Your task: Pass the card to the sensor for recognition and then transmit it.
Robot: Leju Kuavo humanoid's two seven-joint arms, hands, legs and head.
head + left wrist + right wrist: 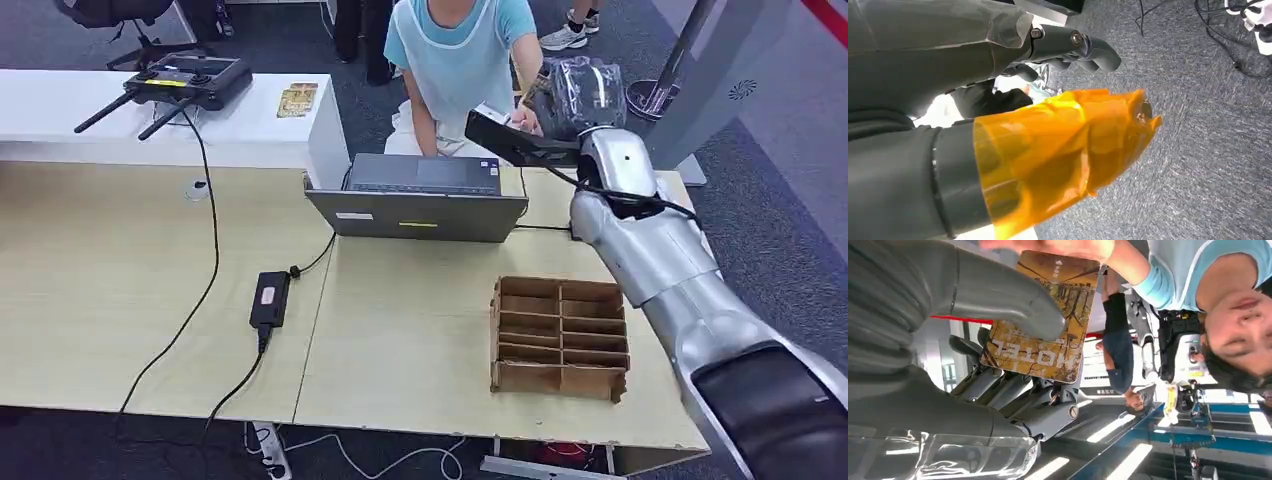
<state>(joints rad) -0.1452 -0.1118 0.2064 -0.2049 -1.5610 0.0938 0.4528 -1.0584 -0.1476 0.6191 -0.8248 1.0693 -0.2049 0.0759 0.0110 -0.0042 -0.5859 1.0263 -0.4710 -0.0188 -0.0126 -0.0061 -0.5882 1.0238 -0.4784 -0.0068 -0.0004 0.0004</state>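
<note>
A brown and gold hotel card (1043,320) is pinched between the thumb (1003,295) and the darker fingers (998,385) of my right hand (575,95). That hand is raised beyond the far table edge, wrapped in clear film. A person in a light blue top (455,50) sits behind the laptop, and their hand (1058,246) grips the card's far end. In the head view the card's pale edge (490,112) shows next to the person's hand (527,120). My left hand (1048,110) hangs over grey carpet, its thumb wrapped in orange film, holding nothing.
An open laptop (420,200) stands at the far middle of the wooden table (120,300). A cardboard divider box (560,335) sits near the front right. A power brick (270,298) with cables lies left of centre. On the white counter (60,110) are a black antenna device (190,78) and another card (297,98).
</note>
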